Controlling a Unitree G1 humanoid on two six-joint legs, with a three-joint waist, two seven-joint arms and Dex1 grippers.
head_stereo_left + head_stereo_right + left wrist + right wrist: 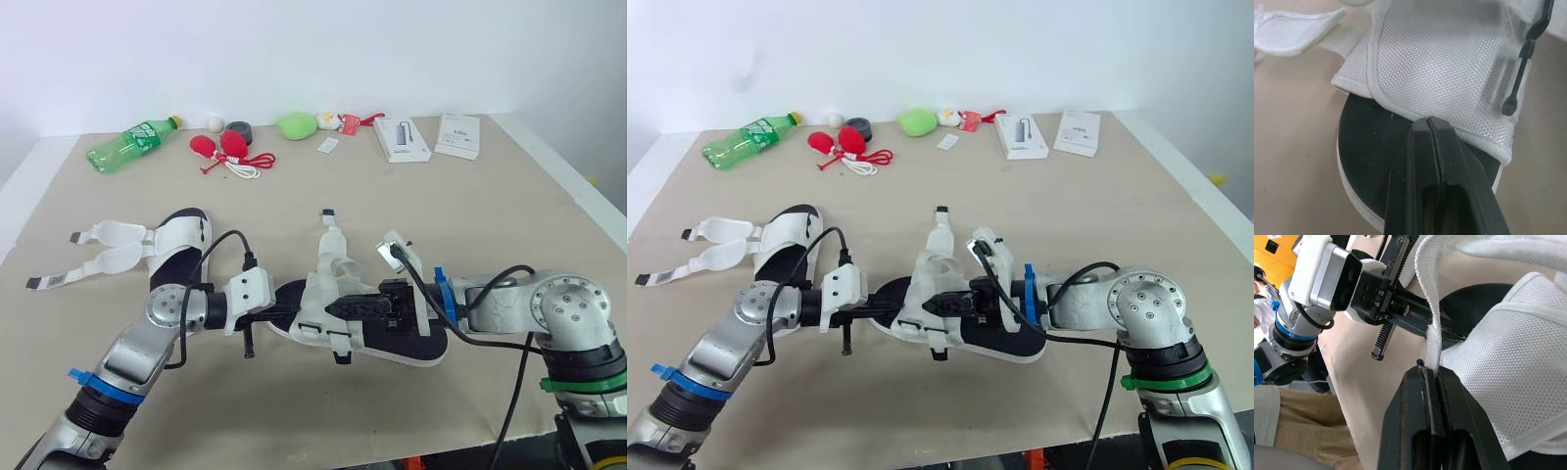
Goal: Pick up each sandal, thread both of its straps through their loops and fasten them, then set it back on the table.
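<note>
Right hand point(1429, 368) pinched on the strap point(1431, 308) of the sandal point(404, 345), left hand point(1429, 121) pressed together at its end

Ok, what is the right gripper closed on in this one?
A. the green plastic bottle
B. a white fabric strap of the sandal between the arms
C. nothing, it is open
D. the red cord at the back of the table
B: the right wrist view shows the right gripper shut on the white fabric strap of the white mesh sandal with a black sole.
</note>
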